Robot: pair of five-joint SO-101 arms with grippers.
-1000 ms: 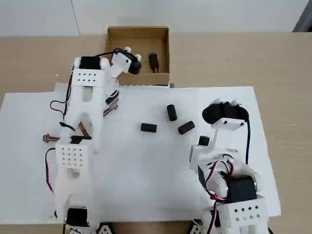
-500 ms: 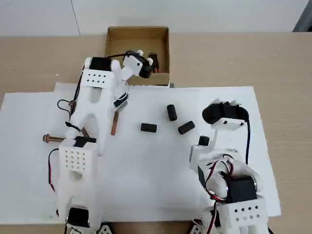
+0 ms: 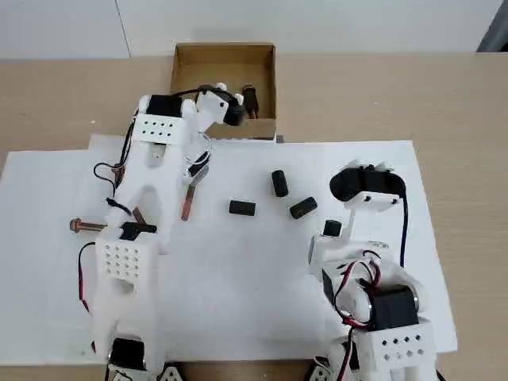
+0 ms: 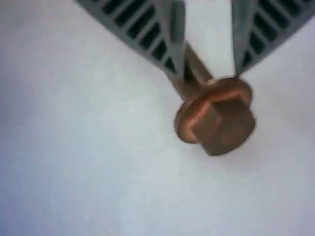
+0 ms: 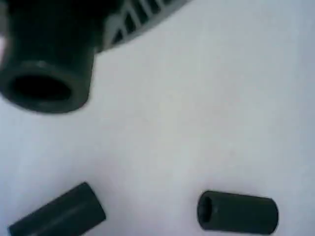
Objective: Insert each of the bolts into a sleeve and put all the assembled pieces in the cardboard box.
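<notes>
Bolt (image 4: 216,118) under the open left fingers (image 4: 147,29), lying on the white sheet (image 3: 238,302).
Right fingers (image 5: 142,19) grip a sleeve (image 5: 47,73), well apart; insertion looks next, needing the bolt gripped and the two brought together and lined up end to end.

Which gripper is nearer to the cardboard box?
Left. The left gripper, open over a bolt, is close to the cardboard box; the right gripper, holding a sleeve, is much farther away.

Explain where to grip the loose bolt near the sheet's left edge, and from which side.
Take the bolt across its shank from above, probably: it lies flat, head toward the edge of the sheet, both long sides free for the jaws.
</notes>
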